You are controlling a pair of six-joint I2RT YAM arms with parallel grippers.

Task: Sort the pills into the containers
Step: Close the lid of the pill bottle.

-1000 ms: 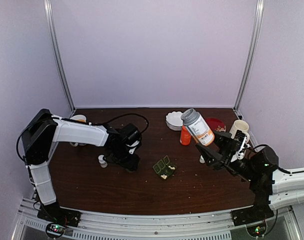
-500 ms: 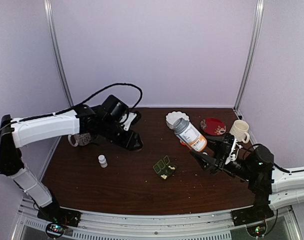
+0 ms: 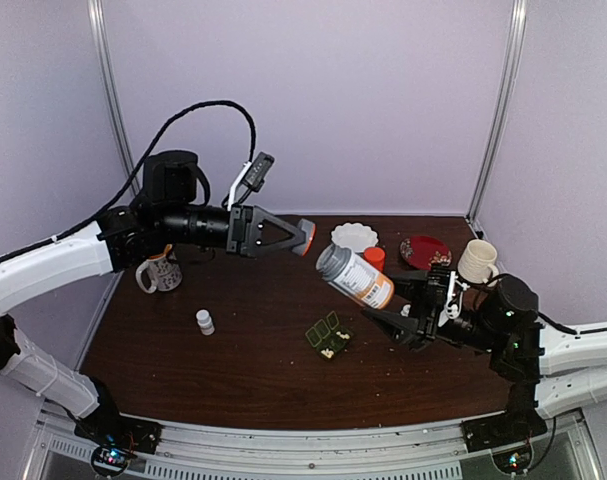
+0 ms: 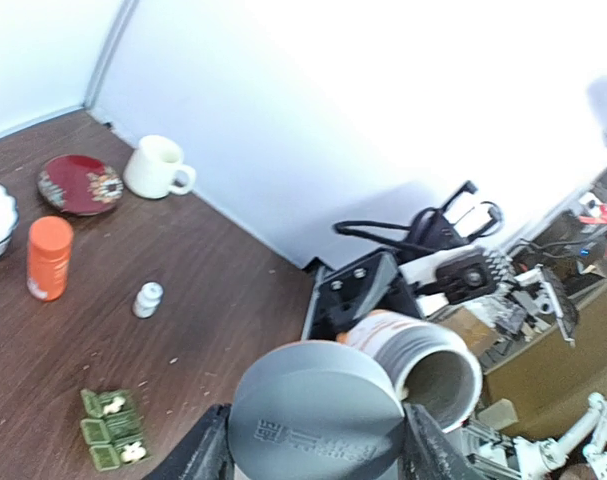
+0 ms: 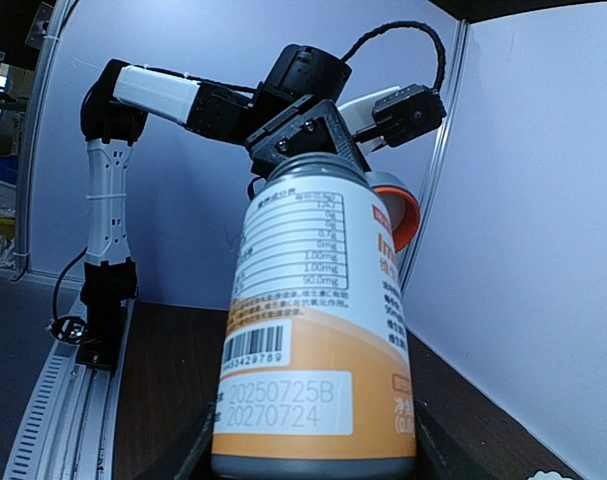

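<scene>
My left gripper (image 3: 298, 237) (image 4: 318, 440) is raised over the middle of the table and shut on a round grey cap (image 4: 313, 415). Just to the right of the cap is the open mouth of the labelled bottle (image 4: 438, 375) (image 3: 355, 277) (image 5: 318, 350). My right gripper (image 3: 391, 305) (image 5: 313, 455) is shut on the bottle's base and holds it in the air, tilted towards the left. The dark-green pill box (image 3: 328, 336) (image 4: 108, 440) lies on the table below with its lids open. Whitish pills (image 3: 328, 352) (image 4: 131, 452) show in its containers.
A small white bottle (image 3: 204, 321) (image 4: 147, 299) stands at the left. At the back are an orange bottle (image 3: 375, 257) (image 4: 50, 258), a white bowl (image 3: 354, 236), a red plate (image 3: 424, 250) (image 4: 81, 184) and a white mug (image 3: 477, 260) (image 4: 155, 168). Another mug (image 3: 161, 272) stands far left.
My left arm rose from the table at the left to the bottle's top and now holds its grey cap. The right gripper carried the bottle leftward and tilted it further.
</scene>
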